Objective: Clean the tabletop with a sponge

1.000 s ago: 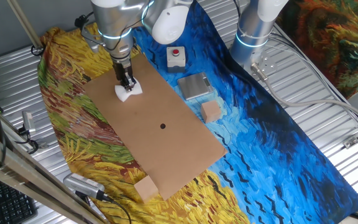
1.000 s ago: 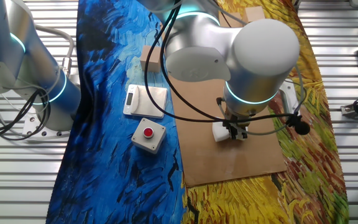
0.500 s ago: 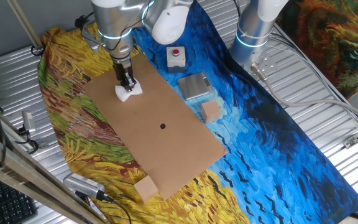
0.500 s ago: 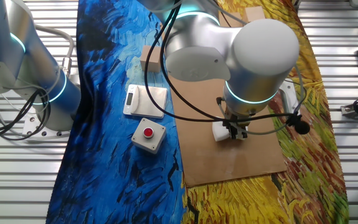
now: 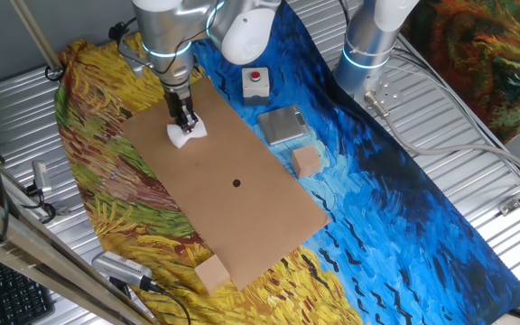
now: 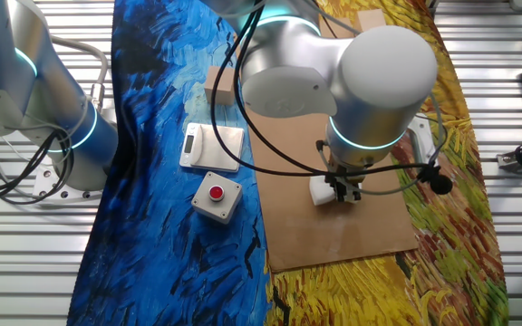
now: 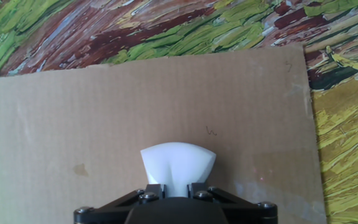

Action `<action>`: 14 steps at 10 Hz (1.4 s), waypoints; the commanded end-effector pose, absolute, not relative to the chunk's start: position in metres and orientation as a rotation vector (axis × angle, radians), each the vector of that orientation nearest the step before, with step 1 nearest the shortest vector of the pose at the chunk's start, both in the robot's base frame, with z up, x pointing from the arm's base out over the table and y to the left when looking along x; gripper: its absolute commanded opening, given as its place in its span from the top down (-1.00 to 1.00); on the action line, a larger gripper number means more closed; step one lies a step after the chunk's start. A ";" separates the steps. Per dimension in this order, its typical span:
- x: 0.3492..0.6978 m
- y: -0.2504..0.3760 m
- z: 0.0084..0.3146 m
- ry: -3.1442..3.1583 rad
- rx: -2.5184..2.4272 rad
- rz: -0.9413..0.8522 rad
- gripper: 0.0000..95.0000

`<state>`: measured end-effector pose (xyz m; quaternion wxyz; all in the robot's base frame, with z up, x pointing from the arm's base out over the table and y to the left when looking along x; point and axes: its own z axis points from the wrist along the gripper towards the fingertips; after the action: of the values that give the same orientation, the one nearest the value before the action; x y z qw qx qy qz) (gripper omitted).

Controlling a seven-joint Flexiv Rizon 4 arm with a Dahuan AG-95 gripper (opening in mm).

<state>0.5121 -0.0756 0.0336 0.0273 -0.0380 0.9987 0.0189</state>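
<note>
1. Hand view first: the gripper [image 7: 176, 190] is clamped on the sponge [image 7: 178, 165], and the white block bulges out past the fingers, pinched at the waist and flared at the free end.
2. The sponge sits against the board [image 7: 104, 124] near one end of it — the painted cloth [image 7: 104, 31] shows just beyond the far edge.
3. From one fixed view, the arm [image 5: 165, 36] stands nearly upright over that same end, gripper [image 5: 184, 123] pointing down, sponge [image 5: 187, 134] pressed on the board [image 5: 242, 217] well short of the black dot [image 5: 236, 183].
4. Most of the board lies untouched ahead, so by my reading the wiping is early on.
5. Risk one: that soft sponge is squeezed hard. Drag it with too much downward force and it could fold under or pull out of the grip.
6. Risk two: the board looks like loose cardboard on cloth, so friction from a firm stroke could slide the whole sheet instead of wiping it.
7. Risk three — the neighbours. A tan cube [image 5: 307, 162] sits just beside the long edge, another cube [image 5: 210, 272] at the near corner, and the button box [image 6: 217, 196] and a grey plate [image 6: 212, 147] lie off to the side. A wide sweep could knock them.
8. In the other fixed view the arm's bulk hides much of the board, so I cannot tell how clean that part is.
</note>
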 end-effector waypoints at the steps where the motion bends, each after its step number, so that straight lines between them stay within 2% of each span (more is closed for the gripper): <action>1: 0.512 -0.076 0.034 3.085 -0.115 0.058 1.00; 14: 0.512 -0.076 0.034 3.088 -0.111 0.051 1.00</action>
<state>0.5126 -0.0753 0.0339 0.0247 -0.0348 0.9990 0.0157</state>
